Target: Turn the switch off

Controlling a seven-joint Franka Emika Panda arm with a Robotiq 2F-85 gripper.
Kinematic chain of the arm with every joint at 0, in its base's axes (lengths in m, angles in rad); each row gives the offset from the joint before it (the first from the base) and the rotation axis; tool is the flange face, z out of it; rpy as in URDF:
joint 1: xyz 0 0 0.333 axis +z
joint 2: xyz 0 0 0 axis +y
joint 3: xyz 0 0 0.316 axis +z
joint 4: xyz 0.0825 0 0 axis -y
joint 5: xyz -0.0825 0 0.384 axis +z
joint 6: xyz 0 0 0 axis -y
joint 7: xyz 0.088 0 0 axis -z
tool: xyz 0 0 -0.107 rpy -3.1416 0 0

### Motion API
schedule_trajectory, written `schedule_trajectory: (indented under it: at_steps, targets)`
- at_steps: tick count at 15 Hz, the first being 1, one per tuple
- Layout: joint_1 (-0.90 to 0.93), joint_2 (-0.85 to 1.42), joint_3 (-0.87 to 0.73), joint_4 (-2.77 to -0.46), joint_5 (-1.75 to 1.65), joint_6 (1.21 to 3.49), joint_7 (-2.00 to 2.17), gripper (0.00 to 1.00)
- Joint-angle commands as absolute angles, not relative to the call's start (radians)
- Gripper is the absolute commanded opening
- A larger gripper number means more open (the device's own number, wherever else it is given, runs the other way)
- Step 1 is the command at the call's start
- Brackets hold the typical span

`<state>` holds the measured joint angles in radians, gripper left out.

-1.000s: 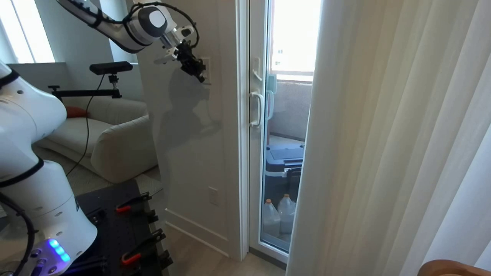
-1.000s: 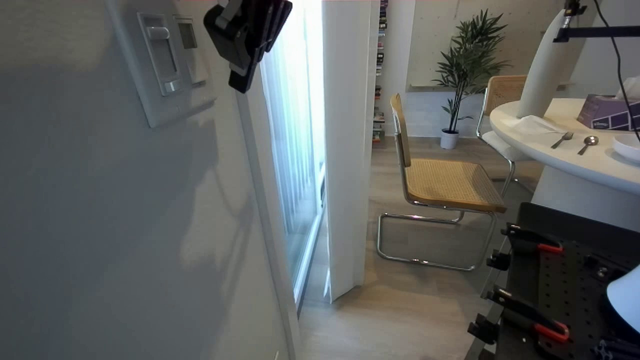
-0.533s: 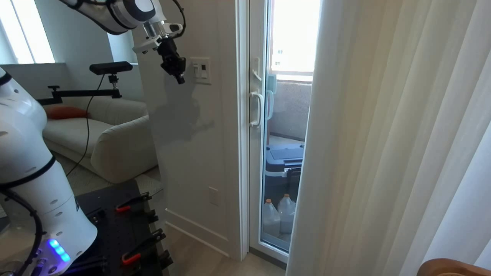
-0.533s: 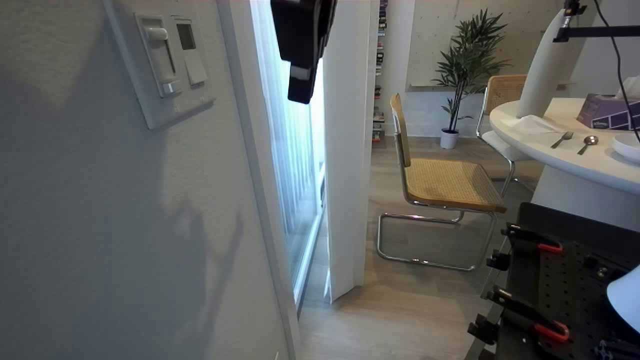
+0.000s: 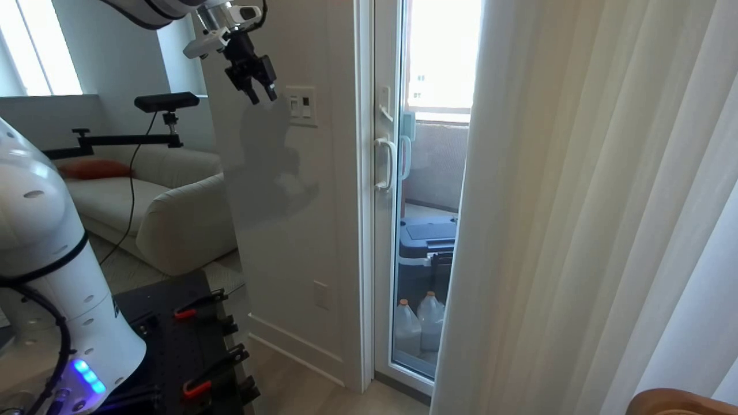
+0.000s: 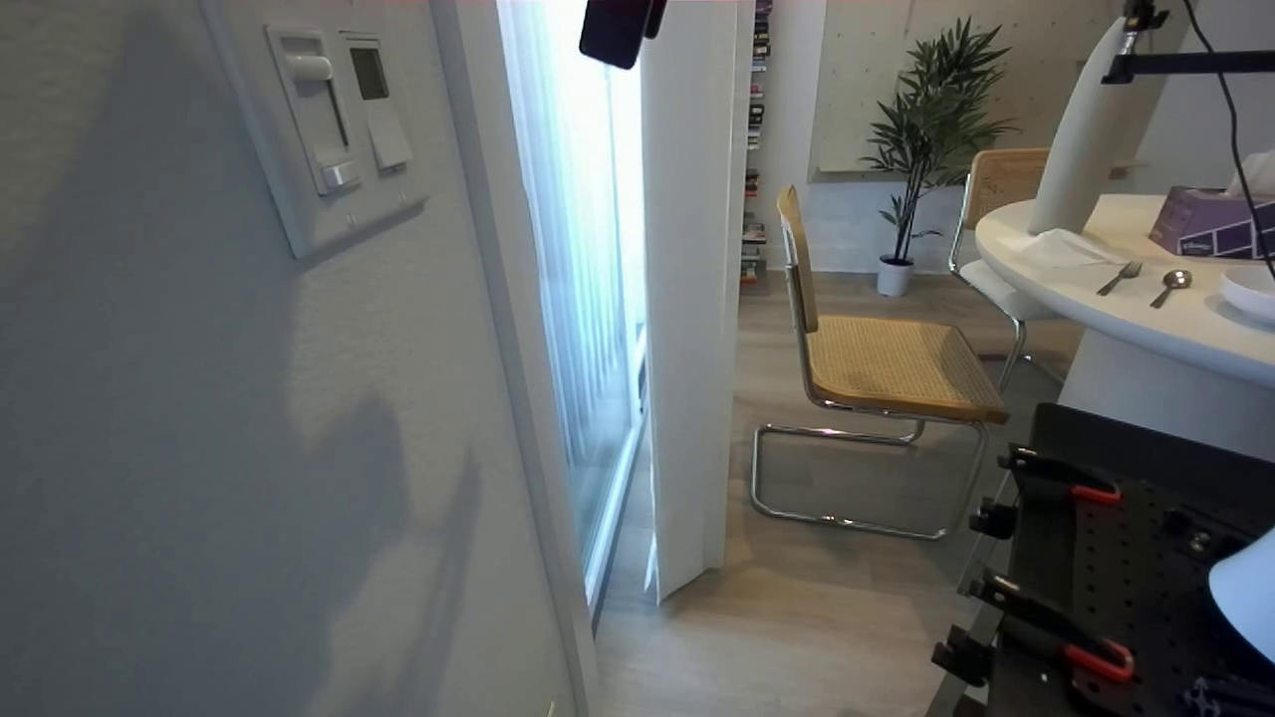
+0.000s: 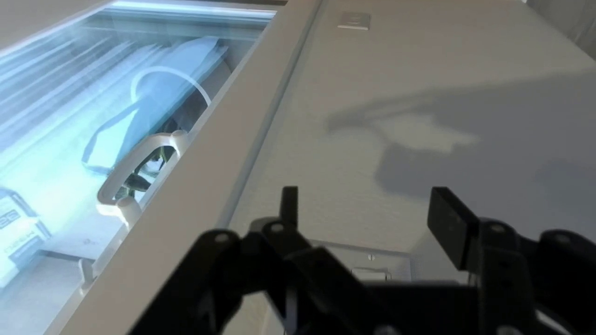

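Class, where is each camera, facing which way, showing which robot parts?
An exterior view: off the arm, facing the switch and door handle; arm and gripper show.
An exterior view: beside the wall, facing along it toward a chair; fingertips, probably base, show.
Wrist view: on the arm, facing the wall past the fingers.
Both exterior views share the switch.

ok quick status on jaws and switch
Jaws open, empty, not touching switch. Switch on or off: can't tell. Nothing seen in between.
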<state>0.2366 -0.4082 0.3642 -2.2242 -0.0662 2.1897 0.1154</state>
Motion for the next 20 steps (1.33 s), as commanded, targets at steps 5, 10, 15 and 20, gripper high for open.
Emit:
schedule_trajectory:
  at_steps: [5, 10, 15, 20]
  targets:
    - [0.287, -0.446, 0.327, -2.322, -0.048, 2.418, 0.088, 1.0]
    - [0.278, -0.431, 0.346, -2.344, -0.066, 2.589, 0.117, 0.74]
    - [0.27, -0.414, 0.355, -2.355, -0.071, 2.704, 0.123, 0.35]
    - [0.239, -0.377, 0.375, -2.351, -0.1, 2.788, 0.141, 0.0]
